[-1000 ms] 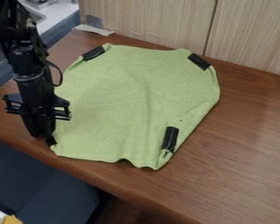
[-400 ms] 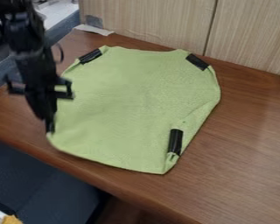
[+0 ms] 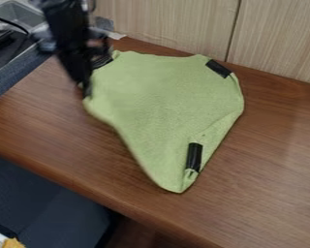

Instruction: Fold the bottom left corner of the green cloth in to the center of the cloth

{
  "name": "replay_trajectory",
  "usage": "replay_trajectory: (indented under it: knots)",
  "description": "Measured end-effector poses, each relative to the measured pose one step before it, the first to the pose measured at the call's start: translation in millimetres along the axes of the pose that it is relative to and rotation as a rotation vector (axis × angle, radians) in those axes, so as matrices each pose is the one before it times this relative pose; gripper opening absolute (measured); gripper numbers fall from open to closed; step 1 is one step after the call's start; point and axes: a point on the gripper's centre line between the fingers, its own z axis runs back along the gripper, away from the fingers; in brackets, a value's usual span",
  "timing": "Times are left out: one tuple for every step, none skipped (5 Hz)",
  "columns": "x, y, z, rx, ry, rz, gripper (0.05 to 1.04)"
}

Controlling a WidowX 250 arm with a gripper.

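Note:
At the upper left, the black gripper (image 3: 86, 89) is shut on the left corner of a green cloth (image 3: 164, 97), close to the cloth's back-left corner. The cloth lies on the brown table, its left edge running slantwise from the gripper down to a pointed front corner. Black tape marks its corners: one strip (image 3: 218, 68) at the back right, another strip (image 3: 193, 156) near the front, and a third strip (image 3: 102, 61) at the back left, partly behind the gripper.
The wooden table (image 3: 268, 169) meets a pale panelled wall (image 3: 170, 22) at the back. A sink (image 3: 18, 14) is at the top left, and a dark chair (image 3: 47, 203) stands below the table's front edge.
The gripper has moved up and to the right, away from the table's front edge, drawing the cloth's front-left corner toward the back. The front tape strip shifted slightly right and down.

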Motion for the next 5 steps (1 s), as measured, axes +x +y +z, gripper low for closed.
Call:
replay_trajectory:
  knots:
    - [26.82, -27.32, -14.92, -0.0125, 0.0090, -0.0118, 0.055]
    - [19.23, -19.30, -22.93, -0.0057, 0.0070, 0.0056, 0.055]
    - [12.25, -5.79, -31.24, 0.0279, 0.0224, -0.0040, 0.055]
    - [2.37, -3.63, -25.57, 0.0429, 0.0198, -0.0336, 0.055]
    - [0.86, 3.43, -10.68, 0.0183, 0.0030, -0.0221, 0.073]
